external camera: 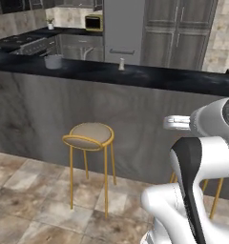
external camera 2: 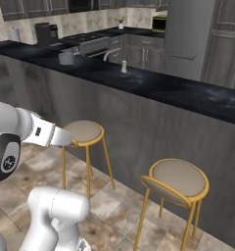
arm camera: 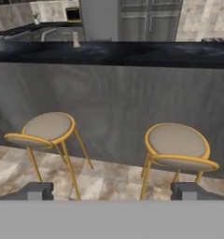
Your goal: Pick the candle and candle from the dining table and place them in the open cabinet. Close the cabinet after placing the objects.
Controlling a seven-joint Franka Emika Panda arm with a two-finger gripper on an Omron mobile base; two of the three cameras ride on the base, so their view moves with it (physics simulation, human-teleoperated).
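The floor is laid with mottled beige and brown stone tiles (external camera: pixel 35 200). Two round stools with taupe padded seats and thin yellow metal legs stand on it, a left stool (arm camera: pixel 45 130) and a right stool (arm camera: pixel 178 145), near a long counter front. Far behind, dark-topped kitchen worktops (external camera 2: pixel 90 37) run along walls of pale beige stone tile (external camera: pixel 221 43). A yellow microwave (external camera: pixel 93 22) sits on the far worktop beside a tall plain grey fridge (external camera: pixel 122 31). A small potted plant (external camera: pixel 50 23) stands further left.

Glossy black marbled dining table (external camera: pixel 150 78) over grey wood-grain front, cream candle (external camera: pixel 121 64), yellow-legged stools (arm camera: pixel 179 149).
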